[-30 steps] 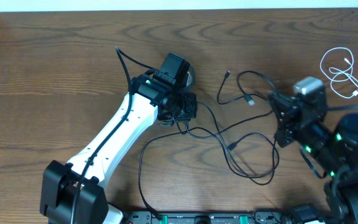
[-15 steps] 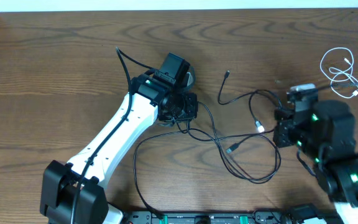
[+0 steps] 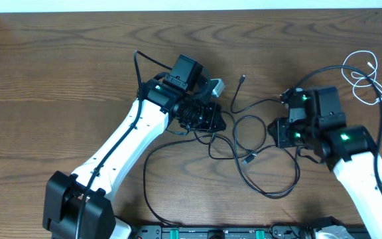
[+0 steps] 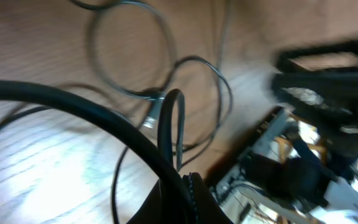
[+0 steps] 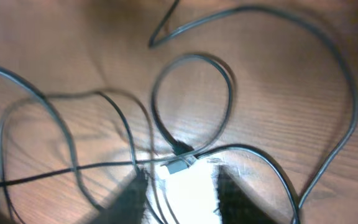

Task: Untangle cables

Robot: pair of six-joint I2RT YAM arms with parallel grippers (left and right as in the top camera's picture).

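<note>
Cables in loose loops, long run left-to-right

Dark wood-grain table — grain running left-right; pale strip along its far edge.

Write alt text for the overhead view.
Two robot arms reach into a loose tangle of black cables on a wooden table, the left gripper and right gripper at its opposite sides. A small white cable lies coiled apart near the right edge.
</note>
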